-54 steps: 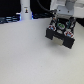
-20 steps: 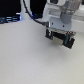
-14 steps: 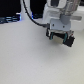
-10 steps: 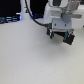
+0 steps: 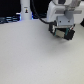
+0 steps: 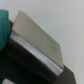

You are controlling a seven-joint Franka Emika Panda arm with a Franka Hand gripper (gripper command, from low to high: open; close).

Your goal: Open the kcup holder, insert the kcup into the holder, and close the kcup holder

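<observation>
The kcup holder (image 5: 63, 34) is a black boxy unit at the far right of the exterior view, on the white table. My gripper (image 5: 62, 25) hangs right over it, touching or nearly touching its top, and the fingers blur into the black box. Up close in the wrist view, a pale grey flat panel (image 6: 37, 40) lies tilted over the holder's black body (image 6: 25, 62). A teal-green shape (image 6: 4, 25) at the picture's edge is one of my fingers. My other finger does not show clearly in the wrist view.
A white bottle-like object (image 5: 25, 10) stands at the back toward the exterior view's left, next to dark equipment with blue lights (image 5: 7, 19). The white table (image 5: 30, 57) stretches in front of the holder.
The arm has shifted slightly above the holder, between the first frame and now. The holder stays at about the same spot.
</observation>
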